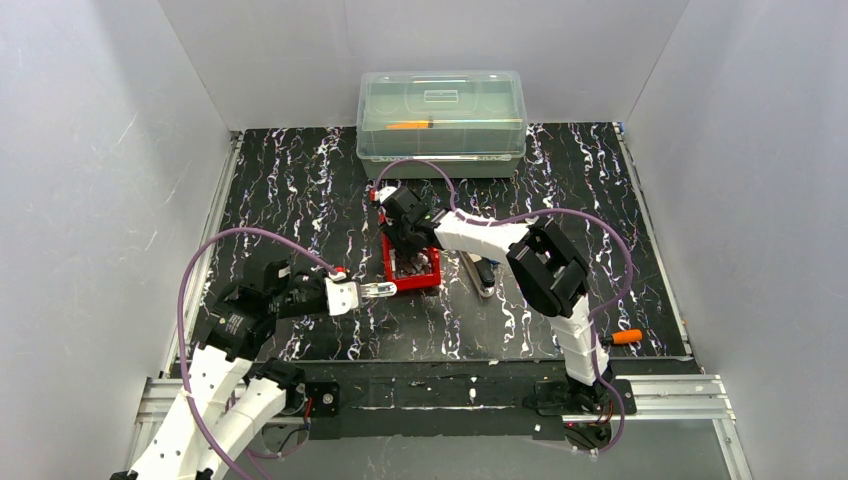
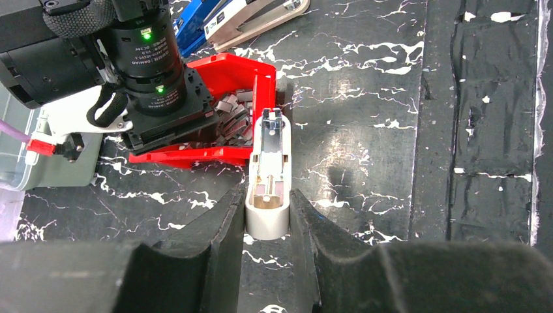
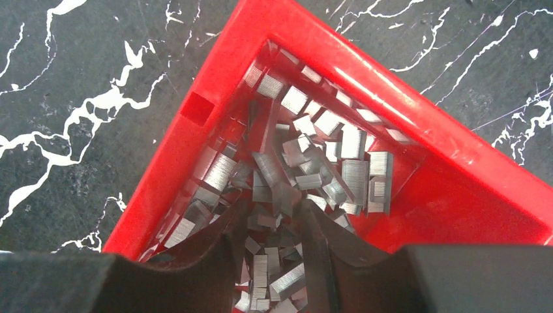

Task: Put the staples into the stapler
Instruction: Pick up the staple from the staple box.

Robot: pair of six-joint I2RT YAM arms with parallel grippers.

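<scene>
staples (image 3: 355, 173): likely light, stiff, slippery, snap-prone; pinch one strip across long sides | left gripper (image 2: 267, 215) clamped on stapler (image 2: 270, 163) | right gripper (image 3: 270, 212) in red tray (image 3: 456, 169), grip unclear

Clear going through the tabletop's far-left corner and along its right edge, save a small orange item (image 1: 627, 337) by the near-right corner. Blocked mid-table by red bin (image 1: 415, 286) heaped with staples (image 3: 355, 173), right gripper (image 3: 269, 215) sunk between its walls. Hemmed just beside its near-left corner by left gripper (image 2: 267, 195) clamped on beige stapler (image 2: 270, 156). Pinched rightward by second stapler (image 1: 484, 272). Walled at the middle of the far edge by clear lidded box (image 1: 441, 110).
</scene>
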